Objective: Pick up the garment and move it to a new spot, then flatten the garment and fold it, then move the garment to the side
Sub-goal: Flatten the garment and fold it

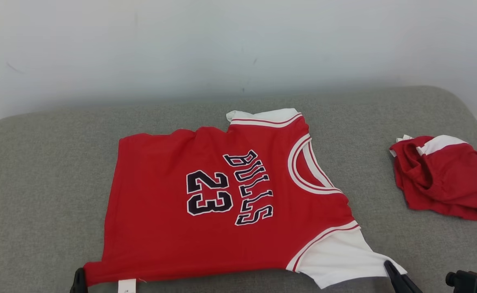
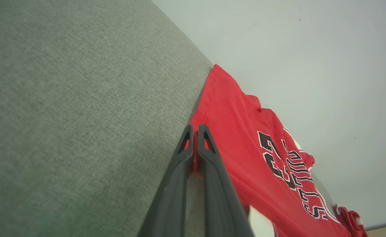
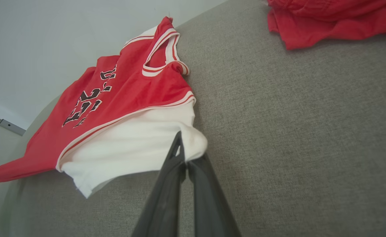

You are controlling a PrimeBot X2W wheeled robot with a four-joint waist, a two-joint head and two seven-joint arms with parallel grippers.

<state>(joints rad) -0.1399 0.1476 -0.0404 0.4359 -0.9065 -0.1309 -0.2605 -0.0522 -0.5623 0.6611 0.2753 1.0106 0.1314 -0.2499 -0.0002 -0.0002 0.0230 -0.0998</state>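
Observation:
The garment (image 1: pixel 222 203) is a red jersey with white sleeves and black "BULLS 23" lettering, spread on the grey cushion. My left gripper (image 1: pixel 79 278) is shut on its near hem corner at the lower left; in the left wrist view the fingers (image 2: pixel 195 138) pinch red fabric of the garment (image 2: pixel 245 144). My right gripper (image 1: pixel 389 268) is shut on the edge of the near white sleeve; in the right wrist view its fingers (image 3: pixel 181 154) clamp the white cloth of the garment (image 3: pixel 130 98).
A second crumpled red and white garment (image 1: pixel 442 177) lies on the right of the grey cushion (image 1: pixel 39 183), also seen as a red heap (image 3: pixel 328 16) at the top of the right wrist view. A pale wall (image 1: pixel 222 40) stands behind.

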